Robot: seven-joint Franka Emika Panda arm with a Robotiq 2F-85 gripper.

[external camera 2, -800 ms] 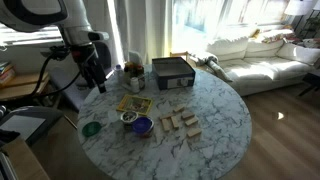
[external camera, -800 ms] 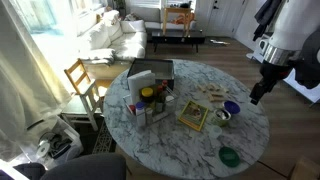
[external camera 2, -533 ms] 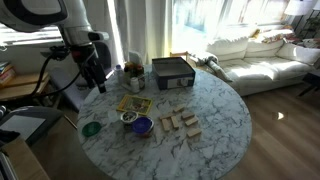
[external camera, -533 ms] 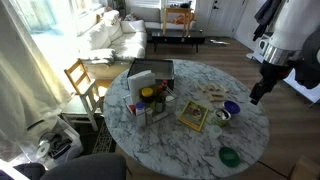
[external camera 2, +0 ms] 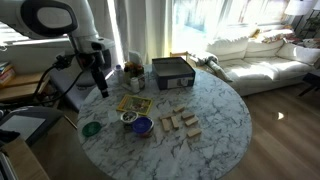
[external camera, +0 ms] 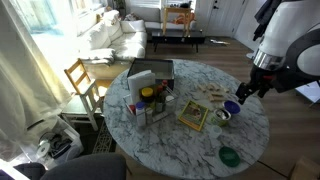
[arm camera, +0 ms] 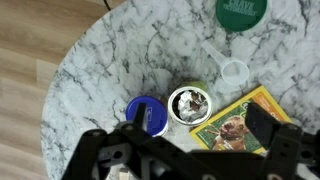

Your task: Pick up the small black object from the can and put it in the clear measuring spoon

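The can [arm camera: 190, 103] is a small round silvery tin on the marble table [arm camera: 110, 60]. It stands between a blue cup [arm camera: 148, 113] and a yellow-green book [arm camera: 245, 118]. Its inside looks shiny with dark patches, and I cannot make out the small black object for sure. The clear measuring spoon [arm camera: 232, 68] lies beyond the can, toward the green lid [arm camera: 241, 10]. My gripper [arm camera: 198, 128] is open and empty, hovering above the can and the book edge. In both exterior views the gripper [external camera: 243, 92] [external camera 2: 103, 90] is above the table edge near the can [external camera: 222, 116] [external camera 2: 128, 118].
A dark box [external camera: 151, 72] and a cluster of bottles and jars [external camera: 148, 100] stand on the far part of the table. Wooden blocks [external camera 2: 180, 122] lie near the book [external camera 2: 133, 104]. A wooden chair [external camera: 82, 80] and a sofa [external camera: 112, 40] stand beyond.
The arm has shifted only a little, and the gripper still hangs over the table edge near the blue cup and can. Nothing on the table has moved.
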